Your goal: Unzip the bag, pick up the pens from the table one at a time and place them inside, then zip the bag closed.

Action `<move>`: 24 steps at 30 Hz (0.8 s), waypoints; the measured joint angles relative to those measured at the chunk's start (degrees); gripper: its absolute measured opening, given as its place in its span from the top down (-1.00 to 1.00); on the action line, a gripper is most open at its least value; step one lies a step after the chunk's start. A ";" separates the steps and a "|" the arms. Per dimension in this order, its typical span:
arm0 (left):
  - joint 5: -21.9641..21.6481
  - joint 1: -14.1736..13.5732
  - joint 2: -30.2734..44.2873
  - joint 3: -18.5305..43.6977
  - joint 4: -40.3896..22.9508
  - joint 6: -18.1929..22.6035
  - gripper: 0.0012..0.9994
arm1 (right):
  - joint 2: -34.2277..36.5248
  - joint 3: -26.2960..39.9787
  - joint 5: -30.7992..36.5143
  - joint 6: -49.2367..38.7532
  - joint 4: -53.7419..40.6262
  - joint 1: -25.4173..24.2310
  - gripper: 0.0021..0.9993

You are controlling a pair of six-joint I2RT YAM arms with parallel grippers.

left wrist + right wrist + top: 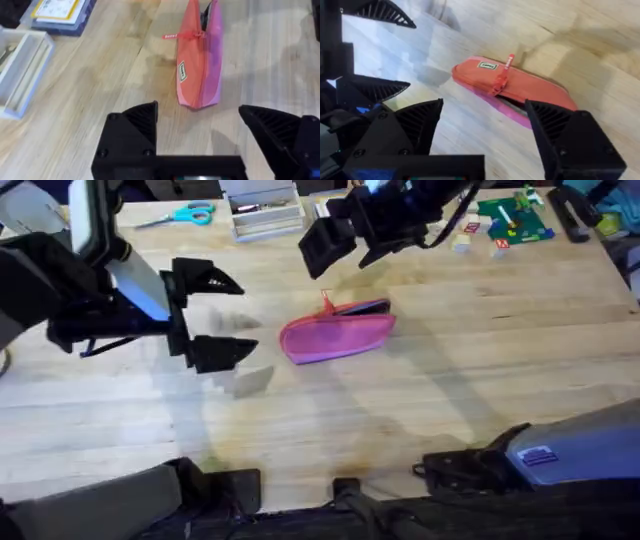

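Observation:
The pink bag (335, 337) lies in the middle of the table (480, 370), with a red zipper pull (327, 305) on its top edge. A dark gap at its right end shows the zipper partly undone. My left gripper (247, 318) hovers open just left of the bag, which lies lengthwise ahead of it (200, 60). My right gripper (325, 245) hangs open behind the bag and above it, holding nothing. Its wrist view shows the bag (520, 85), the pull (505, 65) and the left gripper's fingers (380, 87) beyond. The pens are out of view.
Blue-handled scissors (185, 216) and a white open tray (265, 215) lie at the back left. A green toy board (515, 220) and a black object (575, 215) sit at the back right. The tray (20, 75) is well behind the left gripper.

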 joint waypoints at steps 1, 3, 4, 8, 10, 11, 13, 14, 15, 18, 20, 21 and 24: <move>-0.27 0.51 -0.35 0.00 -0.38 0.01 -0.99 | 0.02 0.00 0.00 0.00 0.00 0.47 -1.00; -0.59 1.55 -0.87 0.00 -0.99 0.01 -0.99 | 0.02 0.00 -0.01 0.00 0.00 1.38 -1.00; -0.66 1.96 -0.98 0.00 -1.16 0.01 -0.99 | 0.02 0.00 -0.01 0.00 0.00 1.80 -1.00; -1.29 2.98 -1.04 0.00 -1.35 0.01 -0.99 | 0.02 0.00 -0.01 0.02 -0.04 3.01 -1.00; -1.49 3.03 -1.04 0.00 -1.34 0.01 -0.99 | 0.02 0.00 -0.01 0.12 -0.04 3.32 -1.00; -1.51 3.03 -1.04 0.00 -1.35 0.01 -0.99 | 0.02 0.00 0.00 0.29 -0.01 3.51 -1.00; -1.53 3.03 -1.04 0.00 -1.35 0.01 -0.99 | 0.20 -0.11 -0.01 1.38 0.20 3.77 -1.00; -1.54 3.03 -1.04 0.00 -1.35 0.01 -0.99 | 0.27 -0.28 -0.01 1.83 0.28 3.80 -1.00; -1.53 3.03 -1.04 0.00 -1.35 0.01 -0.99 | 0.46 -0.57 -0.01 2.34 0.33 3.85 -1.00; -1.55 3.03 -1.04 0.00 -1.35 0.01 -0.99 | 3.33 -1.53 -0.01 4.78 1.01 3.88 -1.00; -1.55 3.03 -1.03 0.00 -1.35 0.01 -0.99 | 4.95 -1.60 0.01 5.31 1.97 3.91 -1.00; -1.55 3.03 -1.01 0.00 -1.35 0.01 -0.99 | 5.69 -1.66 0.00 5.49 2.49 3.91 -1.00; -1.55 3.03 -1.04 0.00 -1.35 0.01 -0.99 | 7.26 -1.88 0.45 6.10 2.95 3.91 -1.00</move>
